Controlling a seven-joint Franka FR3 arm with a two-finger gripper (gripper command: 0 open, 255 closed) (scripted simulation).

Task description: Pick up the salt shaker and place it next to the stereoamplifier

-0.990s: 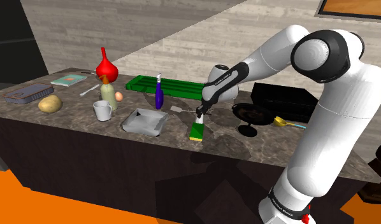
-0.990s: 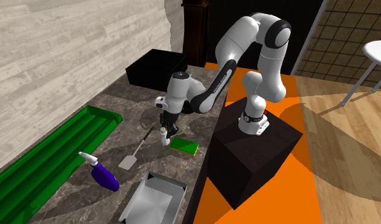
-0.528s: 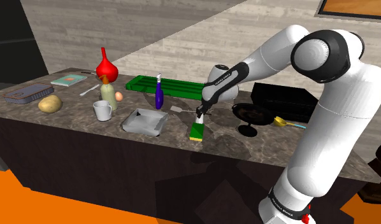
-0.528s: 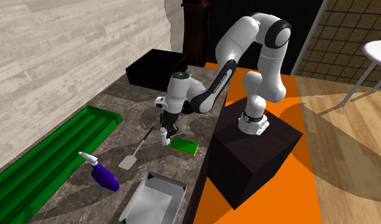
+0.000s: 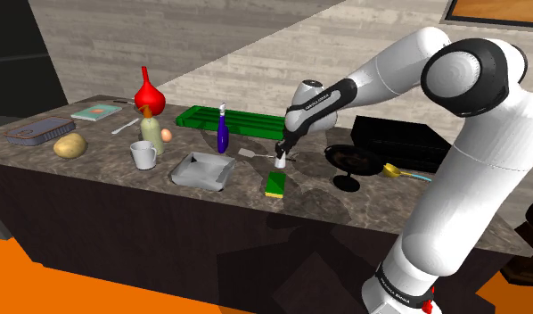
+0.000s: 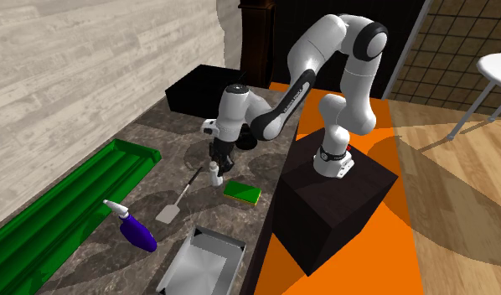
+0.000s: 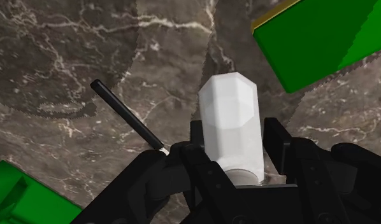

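Gripper (image 7: 234, 139) clamped on white salt shaker (image 7: 227, 114), apparently just above open counter (image 7: 87, 63), sponge (image 7: 316, 44) near

1. The shaker (image 7: 229, 121) sits between the fingers of the gripper (image 7: 234, 137), just behind the sponge (image 5: 275, 184) in the shoulder view.
2. The spatula (image 6: 180, 199) lies between the sponge and the long tray (image 6: 90, 197).
3. In the shoulder view, the dish (image 5: 202, 169) lies left of the sponge. The mug (image 5: 143, 155) and potato (image 5: 69, 145) lie farther left.
4. In that view, the amplifier (image 5: 394, 138) stands far right on the counter (image 5: 109, 153).
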